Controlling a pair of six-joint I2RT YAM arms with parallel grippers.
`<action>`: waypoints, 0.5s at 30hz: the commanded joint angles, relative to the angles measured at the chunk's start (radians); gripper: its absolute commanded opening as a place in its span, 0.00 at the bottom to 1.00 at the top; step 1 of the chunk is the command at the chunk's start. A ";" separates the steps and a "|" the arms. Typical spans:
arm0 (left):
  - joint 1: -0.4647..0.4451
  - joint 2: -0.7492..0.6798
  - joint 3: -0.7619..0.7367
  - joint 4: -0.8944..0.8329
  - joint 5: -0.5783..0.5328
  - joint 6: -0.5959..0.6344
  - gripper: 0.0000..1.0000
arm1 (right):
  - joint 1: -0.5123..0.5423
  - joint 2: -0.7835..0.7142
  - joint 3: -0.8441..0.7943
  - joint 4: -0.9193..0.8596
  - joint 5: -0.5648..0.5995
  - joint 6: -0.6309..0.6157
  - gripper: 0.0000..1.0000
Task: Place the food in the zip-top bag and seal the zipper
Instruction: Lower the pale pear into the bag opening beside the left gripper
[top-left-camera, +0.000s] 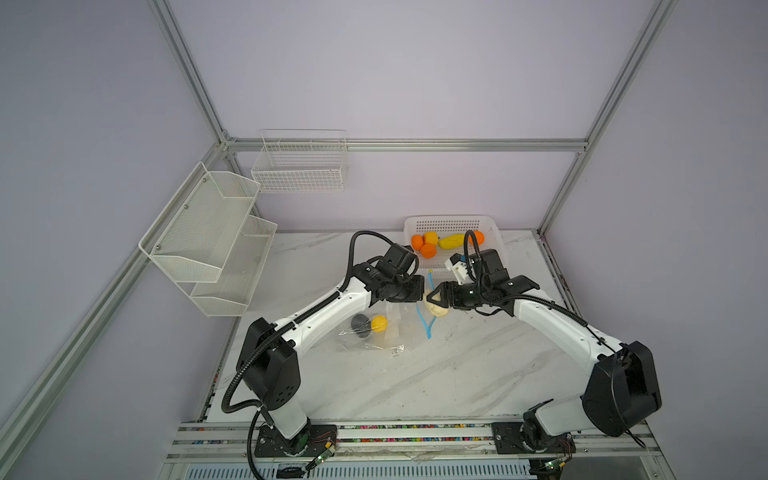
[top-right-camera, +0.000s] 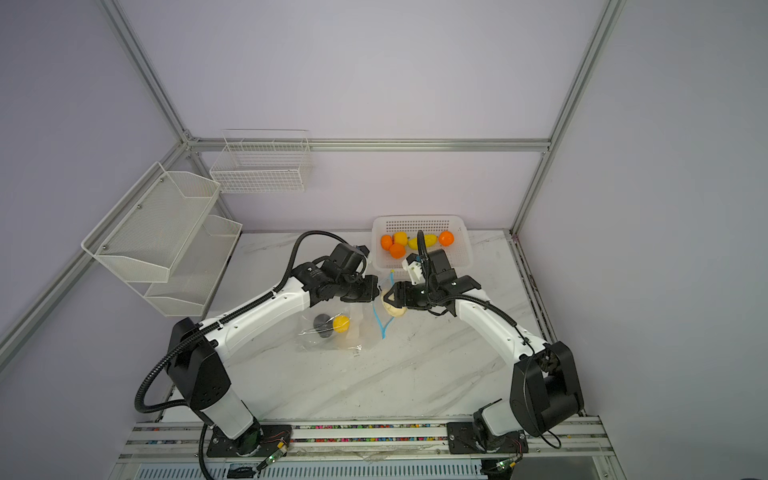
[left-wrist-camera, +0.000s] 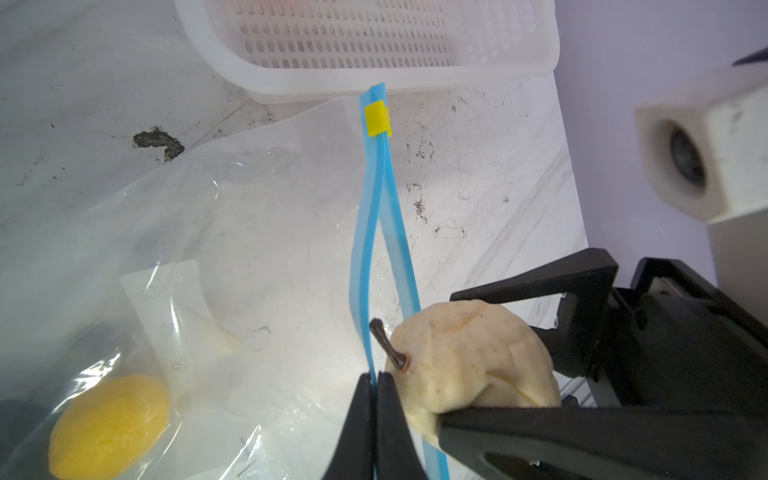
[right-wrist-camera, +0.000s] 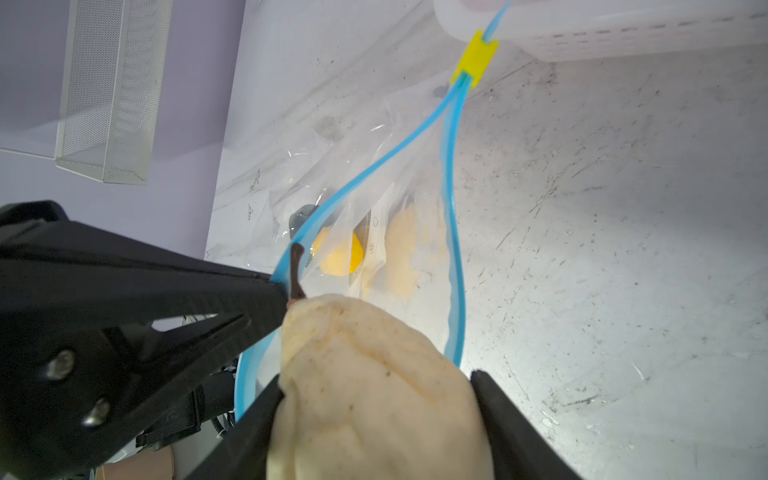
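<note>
So, cream toy pear (left-wrist-camera: 469, 357) parked right at the mouth of the zip-top bag (top-left-camera: 374, 340), stem poking in between the two blue lips, body not through yet. Clamped across the middle by the right gripper (left-wrist-camera: 448, 359), jaws spread wide around it.

Blue zipper (right-wrist-camera: 451, 208) pulled apart into a long loop, lips joined only at the far end under the little yellow slider (left-wrist-camera: 377, 119), just beside the near wall of the white perforated basket (top-left-camera: 453, 218). Left lip pinched flat in the left gripper (left-wrist-camera: 375, 380), jaws fully closed on the strip, holding the mouth up off the marble tabletop (top-left-camera: 436, 374).

Further left, deep in the bag: a round yellow fruit (top-left-camera: 379, 323) and a dark grey lump (top-left-camera: 360, 324), side by side, touching or near enough, hard to tell through the crinkles. White label (left-wrist-camera: 166, 316) on the plastic close by.

Over at the far right, in the basket: three orange balls (top-left-camera: 428, 250), a small yellow fruit (top-left-camera: 431, 237) and an elongated yellow fruit (top-left-camera: 452, 241).

Going by all that: two pieces bagged, one at the door, five left to fetch, sealing not started. Roughly a quarter done, maybe a touch more once the pear drops in. Slider sitting at the far end of the strip, so a full-length pull needed to close up at the finish.
</note>
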 joint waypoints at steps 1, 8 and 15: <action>-0.004 -0.027 0.078 0.022 0.007 -0.007 0.00 | 0.015 0.024 0.051 -0.031 0.007 -0.013 0.55; -0.009 -0.032 0.070 0.028 0.007 -0.009 0.00 | 0.036 0.066 0.081 -0.045 0.019 -0.012 0.54; -0.009 -0.043 0.063 0.030 -0.003 -0.005 0.00 | 0.041 0.063 0.078 -0.056 0.039 -0.016 0.54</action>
